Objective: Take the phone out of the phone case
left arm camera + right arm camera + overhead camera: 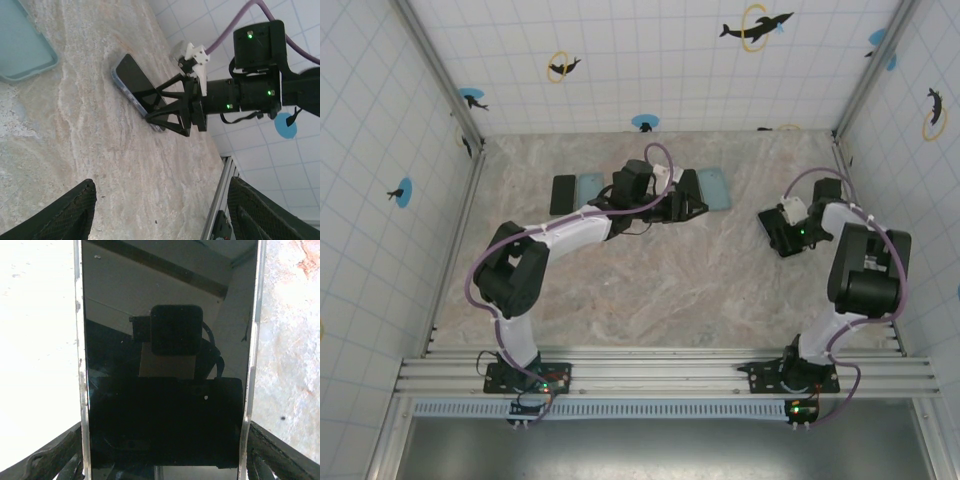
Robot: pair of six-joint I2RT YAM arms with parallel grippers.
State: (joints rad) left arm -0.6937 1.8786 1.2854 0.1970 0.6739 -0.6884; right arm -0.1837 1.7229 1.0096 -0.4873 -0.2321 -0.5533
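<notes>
Slim black glossy phone with silver edges [165, 365] lies flat on the marbled beige desk's [670, 290] right side, right fingers [55, 455] clamping its long sides, left fingers [60, 215] hovering spread wide, empty.

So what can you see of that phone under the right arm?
The phone is a slim slab with a glossy black screen full of reflections. A thin pale rim, clear or silvery, runs along its long edges. It lies flat, screen up, on the marbled table, with the right gripper closed against both long sides.
</notes>
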